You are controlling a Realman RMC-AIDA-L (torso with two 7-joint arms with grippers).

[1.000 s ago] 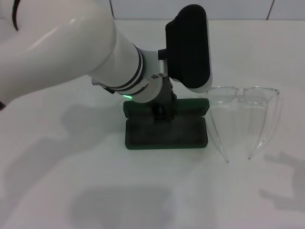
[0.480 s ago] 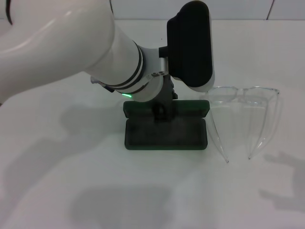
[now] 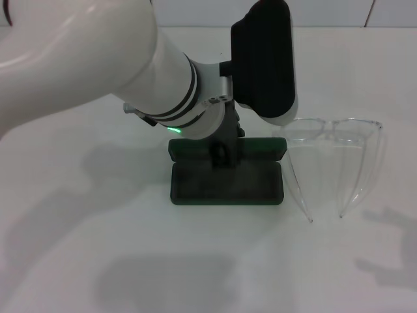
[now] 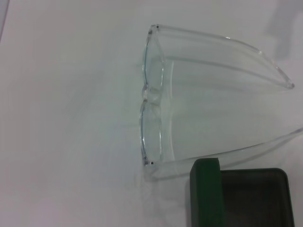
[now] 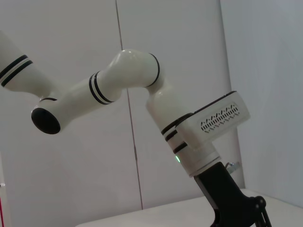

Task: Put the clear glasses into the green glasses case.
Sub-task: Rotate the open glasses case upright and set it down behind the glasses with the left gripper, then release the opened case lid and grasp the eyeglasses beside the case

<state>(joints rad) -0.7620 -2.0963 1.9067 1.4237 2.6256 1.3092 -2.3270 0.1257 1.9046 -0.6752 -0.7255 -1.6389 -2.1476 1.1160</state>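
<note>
The green glasses case (image 3: pixel 227 184) lies open in the middle of the table, its lid (image 3: pixel 260 147) standing up along the far side. Its dark lining is bare. The clear glasses (image 3: pixel 333 125) rest on the table just right of the case, arms unfolded and pointing toward me. My left gripper (image 3: pixel 221 153) hangs over the case's far edge, at the lid. The left wrist view shows the glasses (image 4: pixel 151 94) beside a corner of the case (image 4: pixel 251 198). My right gripper is out of view.
White table (image 3: pixel 98 248) all around, with a tiled wall along its far edge. My left arm (image 5: pixel 199 137) reaches in from the upper left and covers the table behind the case.
My left wrist has drifted slightly to the right and upward above the case lid. Case and glasses have not moved.
</note>
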